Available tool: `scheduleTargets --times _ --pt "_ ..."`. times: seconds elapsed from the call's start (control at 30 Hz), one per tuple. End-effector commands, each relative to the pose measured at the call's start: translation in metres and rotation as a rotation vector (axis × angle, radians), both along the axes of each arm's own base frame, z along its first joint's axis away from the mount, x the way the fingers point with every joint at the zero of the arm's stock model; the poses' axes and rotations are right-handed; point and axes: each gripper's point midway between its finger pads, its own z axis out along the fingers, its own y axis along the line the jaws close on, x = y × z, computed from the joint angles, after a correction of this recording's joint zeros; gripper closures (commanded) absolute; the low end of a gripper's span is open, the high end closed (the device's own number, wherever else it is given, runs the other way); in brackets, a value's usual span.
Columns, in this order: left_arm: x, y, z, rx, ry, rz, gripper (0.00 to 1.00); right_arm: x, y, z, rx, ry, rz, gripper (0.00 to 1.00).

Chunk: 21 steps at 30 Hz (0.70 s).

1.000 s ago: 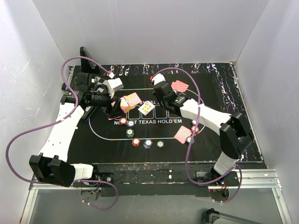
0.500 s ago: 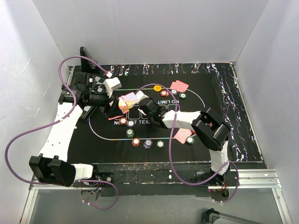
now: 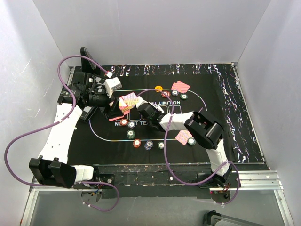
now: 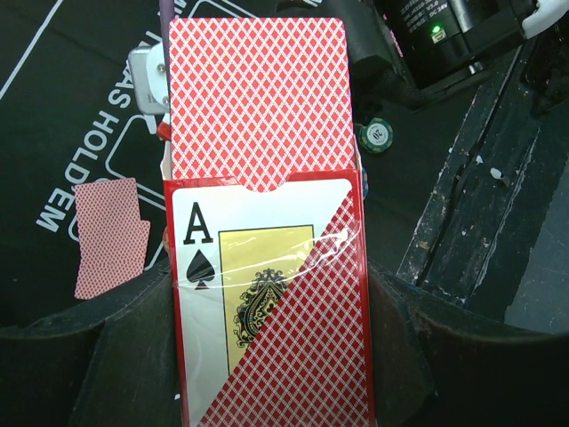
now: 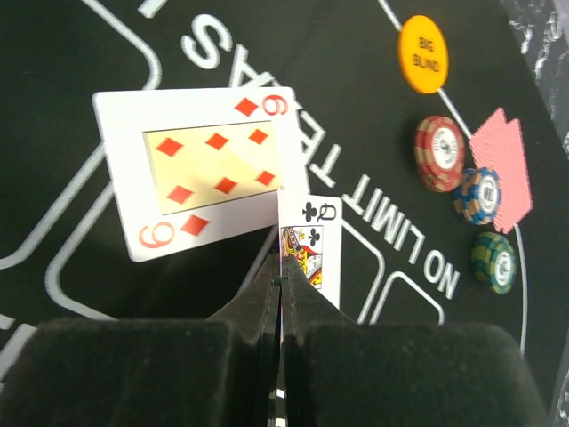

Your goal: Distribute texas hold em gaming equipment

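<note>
Over the black hold'em mat [image 3: 211, 94] the right claw [image 5: 282, 280] is pinched shut on the queen of clubs [image 5: 311, 240] just beside the face-up six of diamonds [image 5: 200, 169], left claw [image 4: 271, 356] clamping the card box [image 4: 267, 294], and that edge-only pinch could drop her crooked onto the six.

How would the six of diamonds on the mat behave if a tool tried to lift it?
The six of diamonds lies flat, face up on the mat, so its edge is probably hard to catch; it may slide. It looks thin, likely light and bendable. The queen of clubs pinched in the right tool stands straight, so cards seem springy.
</note>
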Motion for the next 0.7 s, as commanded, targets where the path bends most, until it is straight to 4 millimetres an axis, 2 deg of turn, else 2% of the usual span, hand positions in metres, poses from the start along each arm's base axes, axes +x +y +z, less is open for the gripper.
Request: scheduleTargets --times 0.0,0.1,0.33,0.53,0.67 --pt "-0.002 -0.003 0.026 -0.034 -0.076 -0.026 1.0 -0.006 0.024 -0.001 0.059 0.026 0.014 0.99" --pt "-0.001 -0.003 0.028 -0.033 -0.08 -0.026 1.0 -0.014 0.033 -0.011 0.065 0.066 0.033 0.99" --pt "0.0 -0.002 0.031 -0.023 -0.089 -0.025 1.0 -0.024 0.04 -0.02 0.074 0.128 0.051 0.57" --pt "0.001 -0.002 0.033 -0.026 -0.095 -0.023 1.0 -0.036 0.041 -0.027 0.091 0.188 0.082 0.39" --pt "0.0 -0.002 0.034 -0.025 -0.096 -0.022 1.0 -0.042 0.036 -0.026 0.107 0.198 0.074 0.34"
